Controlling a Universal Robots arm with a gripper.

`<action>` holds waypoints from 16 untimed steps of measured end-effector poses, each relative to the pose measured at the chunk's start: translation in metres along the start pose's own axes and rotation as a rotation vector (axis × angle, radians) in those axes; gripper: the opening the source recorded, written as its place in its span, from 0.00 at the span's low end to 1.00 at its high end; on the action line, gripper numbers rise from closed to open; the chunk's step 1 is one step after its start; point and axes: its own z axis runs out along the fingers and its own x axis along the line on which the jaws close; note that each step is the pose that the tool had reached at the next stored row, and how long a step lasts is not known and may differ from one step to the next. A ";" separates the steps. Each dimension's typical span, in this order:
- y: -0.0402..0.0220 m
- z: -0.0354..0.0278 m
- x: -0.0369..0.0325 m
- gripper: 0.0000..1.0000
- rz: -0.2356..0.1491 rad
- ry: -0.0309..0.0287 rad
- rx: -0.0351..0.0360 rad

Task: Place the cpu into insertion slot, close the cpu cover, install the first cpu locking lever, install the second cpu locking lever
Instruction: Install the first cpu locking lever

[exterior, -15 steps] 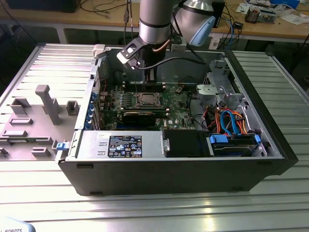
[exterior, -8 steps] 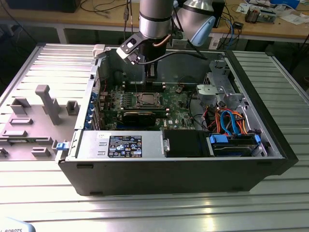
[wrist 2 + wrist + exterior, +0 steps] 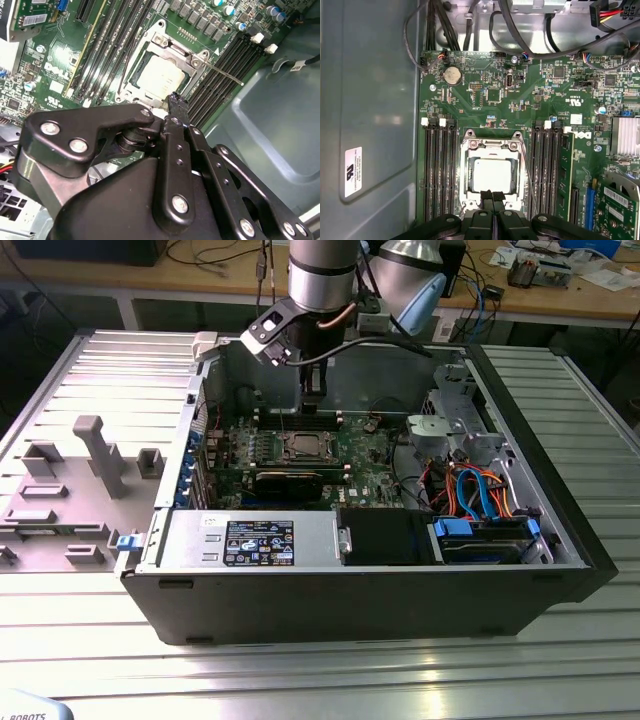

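Beneath gripper [image 3: 492,195], cpu [image 3: 492,176] seated, cover [image 3: 492,145] down

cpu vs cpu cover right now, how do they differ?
The cpu is a solid pale grey square; the cpu cover is a frame with a window. The cpu sits in the middle; the cpu cover rings it and is larger. Both look metallic and lie flat on the green board.

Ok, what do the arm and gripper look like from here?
The arm is a silver-grey cylinder with a pale blue joint cap and a copper-coloured cable. The gripper is black, its linked bars joined by silver screws.
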 end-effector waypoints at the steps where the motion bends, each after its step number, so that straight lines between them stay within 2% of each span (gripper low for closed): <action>1: 0.0000 -0.0005 0.0000 0.11 0.000 0.0001 0.0000; 3: -0.0001 -0.0035 0.0001 0.11 0.000 0.0000 0.0000; 8: -0.0001 -0.0058 0.0002 0.11 0.000 0.0000 0.0000; 16: -0.0001 -0.0059 0.0002 0.11 0.000 0.0000 0.0000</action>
